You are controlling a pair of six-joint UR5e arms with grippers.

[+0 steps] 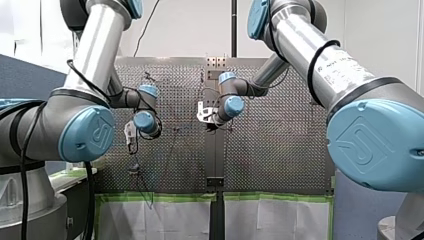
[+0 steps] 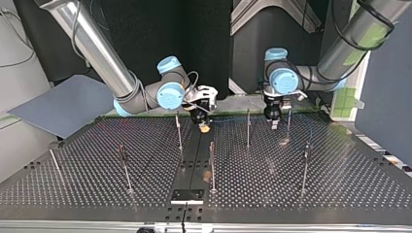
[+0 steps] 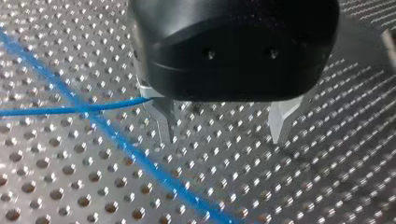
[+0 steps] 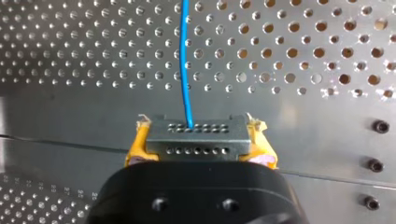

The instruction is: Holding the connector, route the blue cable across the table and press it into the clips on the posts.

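The perforated tabletop [image 2: 97, 194] spreads beneath our two arms, with thin posts [image 2: 248, 128] standing upright across it. Our left end effector [image 3: 224, 138] hangs just above the holes, its metal fingers [image 3: 280, 123] released and apart. Our right end effector [image 4: 198, 125] is clenched, yellow pads [image 4: 137, 149] on either side of its load. The blue cable [image 4: 185, 70] runs ahead over the tabletop and, in the left wrist view, reaches one finger. It springs from the grey connector [image 4: 197, 144] held between those pads.

The connector [image 4: 196, 144] sits between the fingers of my right gripper [image 4: 200, 139]. The cable [image 4: 184, 60] leads ahead from it over the table [image 4: 70, 70]. It passes just beside my left gripper [image 3: 224, 128].
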